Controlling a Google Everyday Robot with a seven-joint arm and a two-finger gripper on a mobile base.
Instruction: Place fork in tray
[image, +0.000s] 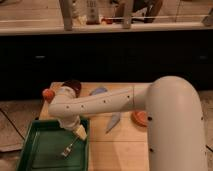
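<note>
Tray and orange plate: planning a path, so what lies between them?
In the camera view, a light-blue utensil lies on the table between them. The gripper hangs over the tray, near the fork.

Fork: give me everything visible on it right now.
The fork is small, thin and pale silvery, metal by its look. It slants inside the dark green tray, in its right half, with the wider tine end at the lower left and the shaft rising up-right to the gripper, which hangs over the tray's right side. Whether the gripper holds it, or the tines touch the tray floor, cannot be told.
</note>
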